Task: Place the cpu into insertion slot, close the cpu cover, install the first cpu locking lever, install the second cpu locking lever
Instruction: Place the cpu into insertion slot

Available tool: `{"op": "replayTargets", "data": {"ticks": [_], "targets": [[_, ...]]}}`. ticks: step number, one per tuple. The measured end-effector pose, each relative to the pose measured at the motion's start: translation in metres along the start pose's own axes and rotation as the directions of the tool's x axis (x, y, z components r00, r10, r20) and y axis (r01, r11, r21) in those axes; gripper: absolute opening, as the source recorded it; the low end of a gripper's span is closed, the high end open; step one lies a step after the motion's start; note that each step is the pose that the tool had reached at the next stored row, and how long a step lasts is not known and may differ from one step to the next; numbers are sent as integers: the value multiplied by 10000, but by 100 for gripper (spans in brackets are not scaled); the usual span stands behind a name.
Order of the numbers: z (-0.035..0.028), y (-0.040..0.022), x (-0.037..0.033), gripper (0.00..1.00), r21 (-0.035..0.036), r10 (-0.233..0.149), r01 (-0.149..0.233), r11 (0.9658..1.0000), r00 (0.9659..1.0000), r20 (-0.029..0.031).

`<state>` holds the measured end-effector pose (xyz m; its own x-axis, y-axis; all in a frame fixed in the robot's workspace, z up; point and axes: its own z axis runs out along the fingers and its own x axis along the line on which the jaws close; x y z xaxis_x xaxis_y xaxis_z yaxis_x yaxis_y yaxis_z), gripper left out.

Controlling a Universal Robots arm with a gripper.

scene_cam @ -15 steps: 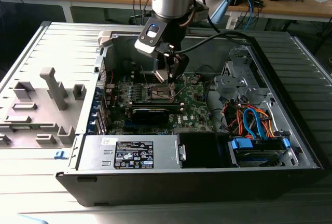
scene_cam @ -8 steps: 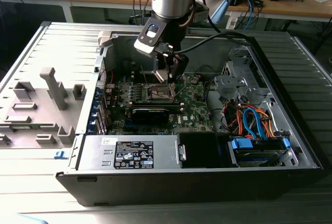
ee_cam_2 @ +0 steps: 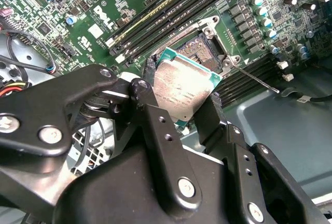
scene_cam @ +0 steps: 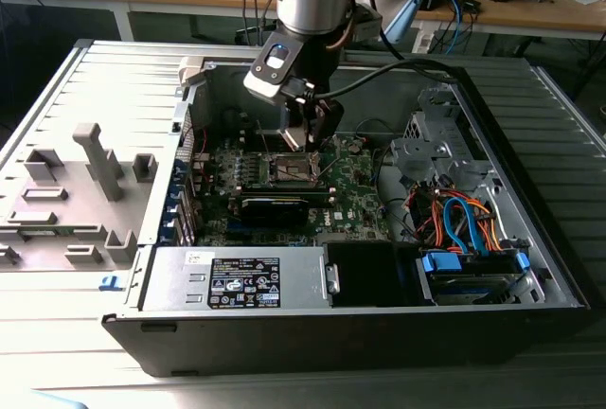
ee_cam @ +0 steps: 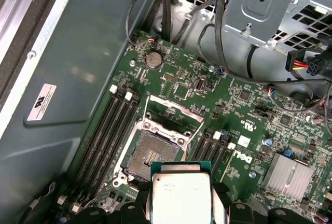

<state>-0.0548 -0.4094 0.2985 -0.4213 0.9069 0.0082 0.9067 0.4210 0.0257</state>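
**While the socket lies bare, the chip hangs pinched in the fingers**

Closed narrowly on the cpu (ee_cam_2: 181, 86), the gripper (ee_cam_2: 181, 93) clamps the chip by two opposite edges, one black finger (ee_cam_2: 154, 117) on each side, silvery top facing the second wrist camera. In the first wrist view the same hold shows: the gripper (ee_cam: 182, 204) has the cpu (ee_cam: 180, 190) level between its tips.

Just beyond the chip sits the insertion slot (ee_cam: 153, 156). Its contact field is uncovered, and the chip's far edge overlaps the socket's near rim in that view. The chip is not seated; how high it rides over the slot cannot be told.

At the slot's far side the cpu cover (ee_cam: 176, 109) stands swung up and open. A thin locking lever (ee_cam_2: 254, 79) juts out free beside the insertion slot (ee_cam_2: 205, 45) in the second wrist view.

Black memory slots (ee_cam: 111, 130) flank the socket on the green motherboard (ee_cam: 233, 110).

From the exterior view, the gripper (scene_cam: 305, 134) reaches down into the open computer case (scene_cam: 530, 191), directly over the insertion slot (scene_cam: 292, 170), with a long black card (scene_cam: 275, 205) just in front.
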Motion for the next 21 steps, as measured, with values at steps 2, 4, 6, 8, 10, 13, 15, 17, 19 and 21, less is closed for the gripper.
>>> {"op": "replayTargets", "data": {"ticks": [2,4,6,8,10,13,15,17,19,21], "targets": [[1,0,0,55,0,33,-33,10000,10000,1],[2,0,0,55,0,80,-80,10000,10000,2],[3,0,0,55,-1,111,-111,9999,9999,3],[4,0,0,55,-1,148,-148,9999,9999,4],[5,0,0,55,-1,176,-176,9998,9998,4],[7,0,0,55,-2,230,-230,9997,9997,6],[8,0,0,55,-2,275,-275,9996,9996,7],[9,0,0,55,-3,325,-325,9995,9995,8],[9,0,0,55,-3,372,-372,9993,9993,9],[10,0,0,55,-4,416,-416,9991,9991,11]]}}
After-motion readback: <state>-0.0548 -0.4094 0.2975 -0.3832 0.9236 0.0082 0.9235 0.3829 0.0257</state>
